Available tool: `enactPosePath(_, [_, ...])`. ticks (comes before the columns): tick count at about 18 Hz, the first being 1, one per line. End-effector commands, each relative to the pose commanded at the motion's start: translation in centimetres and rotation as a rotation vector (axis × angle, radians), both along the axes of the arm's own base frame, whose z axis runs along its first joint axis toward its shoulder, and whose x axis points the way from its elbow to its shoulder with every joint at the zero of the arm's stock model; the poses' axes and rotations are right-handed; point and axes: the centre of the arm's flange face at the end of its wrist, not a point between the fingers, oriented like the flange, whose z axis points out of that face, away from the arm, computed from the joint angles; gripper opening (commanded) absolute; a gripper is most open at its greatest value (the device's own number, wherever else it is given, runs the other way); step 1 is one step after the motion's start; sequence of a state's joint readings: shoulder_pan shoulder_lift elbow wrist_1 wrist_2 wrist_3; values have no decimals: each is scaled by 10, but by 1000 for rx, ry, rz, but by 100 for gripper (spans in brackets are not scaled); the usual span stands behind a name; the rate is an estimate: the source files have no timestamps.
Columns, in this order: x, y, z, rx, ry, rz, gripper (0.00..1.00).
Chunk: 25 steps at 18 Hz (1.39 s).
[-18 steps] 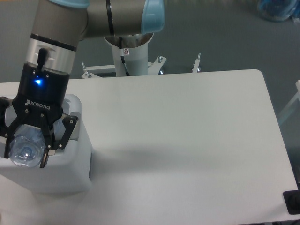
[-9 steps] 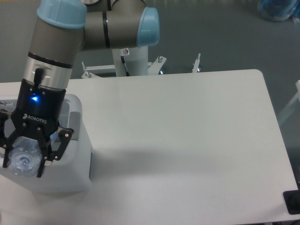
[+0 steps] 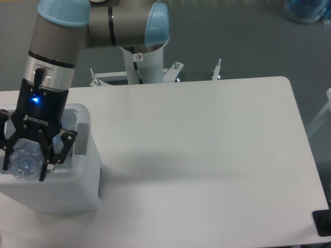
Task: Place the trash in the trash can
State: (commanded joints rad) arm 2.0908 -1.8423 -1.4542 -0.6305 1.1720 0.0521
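The trash in view is a crushed clear bluish plastic bottle (image 3: 21,164), seen end-on. My gripper (image 3: 24,170) is shut on it, one black finger on each side. Bottle and gripper hang at the front rim of the trash can (image 3: 77,191), a white boxy bin with a thick rim standing at the table's left edge. The gripper and the wrist hide most of the bin's inside, so I cannot tell what lies in it.
The white table (image 3: 207,144) runs right from the bin to a rounded edge. The arm's pedestal (image 3: 142,62) stands behind the table's far edge. A black object (image 3: 322,222) sits past the front right corner.
The gripper, still shut on the bottle, dipped toward the bin's front, then drew back a little toward the far side. It stays at the bin's front rim.
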Motion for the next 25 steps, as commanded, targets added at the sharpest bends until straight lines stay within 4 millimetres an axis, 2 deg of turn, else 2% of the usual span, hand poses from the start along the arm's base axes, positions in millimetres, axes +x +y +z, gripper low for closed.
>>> enactPosePath(3, [-1, 2, 0, 1, 7, -5, 76])
enactPosePath(7, [-1, 0, -2, -3, 5, -5, 76])
enactPosePath(8, [-1, -1, 0, 1, 8, -8, 83])
enactPosePath(9, [0, -2, 4, 6, 20, -13, 98])
enactPosePath(12, [-6, -9, 19, 23, 65, -21, 100])
enactPosePath(13, [-15, -17, 24, 17, 86, 15, 100])
enactPosePath(14, [-46, -37, 32, -12, 147, 120, 100])
enactPosePath(15, [-62, -45, 33, -42, 194, 184, 100])
enactPosePath(18, [-106, -67, 20, -178, 347, 268, 100])
enactPosePath(21, [-128, -82, 8, -285, 428, 257, 100])
enactPosePath(25, [-140, -92, 5, -309, 412, 276, 100])
